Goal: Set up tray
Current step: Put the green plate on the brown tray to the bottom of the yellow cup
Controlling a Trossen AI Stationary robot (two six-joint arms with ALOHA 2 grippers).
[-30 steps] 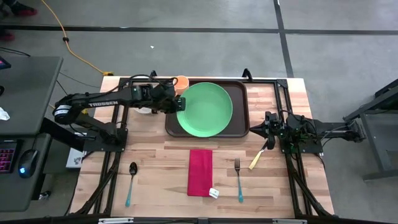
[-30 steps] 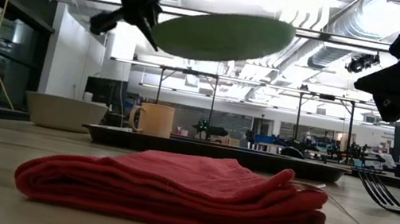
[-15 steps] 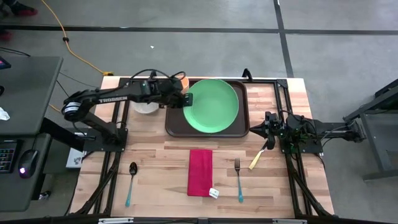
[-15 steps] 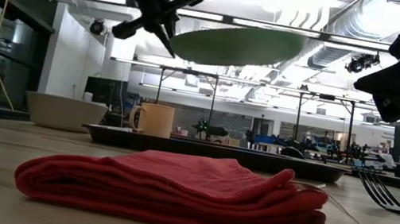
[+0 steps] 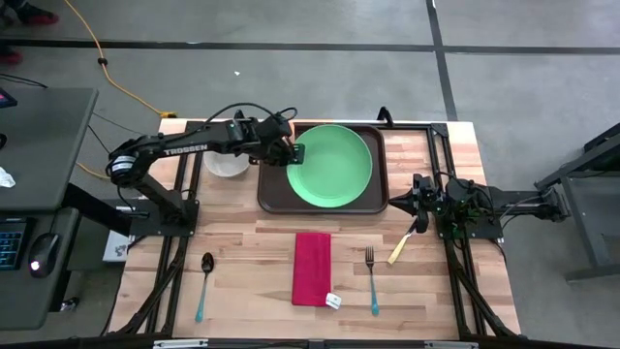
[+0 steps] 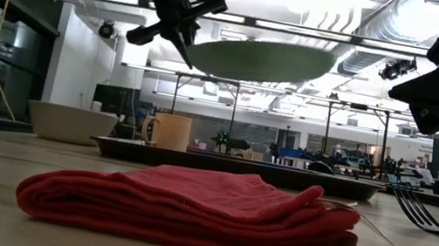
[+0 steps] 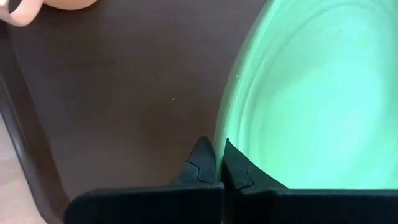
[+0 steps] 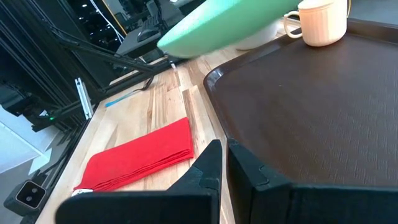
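The step in hand is judged to be the placing of the green plate (image 5: 331, 166) on the tray (image 5: 271, 194). The plate is held by its rim in the left gripper (image 5: 291, 153), whose fingers (image 7: 201, 163) are seen in the left wrist view pinched narrow on the plate's edge. In the low view the plate (image 6: 258, 59) is carried well above the tray (image 6: 234, 167), roughly level, with clear air between the 2. In the high view the plate is seen over the middle of the dark brown tray, which lies on the far half of the wooden table (image 5: 242, 262), between the 2 arms. A beige mug (image 6: 168, 131) stands at the tray's far left corner, close to the left gripper; a white bowl (image 5: 226, 163) stands just off the tray's left end. The right gripper (image 5: 420, 208) is parked off the tray's right end, fingers closed and holding nothing, above the knife (image 5: 400, 248). Still on the table near the front are noted a folded red napkin (image 5: 312, 269), 1 fork (image 5: 371, 279) and 1 spoon (image 5: 202, 285), so the task is judged well short of done. The next move is judged to call for a level descent until the plate rests on the tray floor, the mug being kept clear, and only then a release of the rim; an early release would risk a drop and a tilted landing
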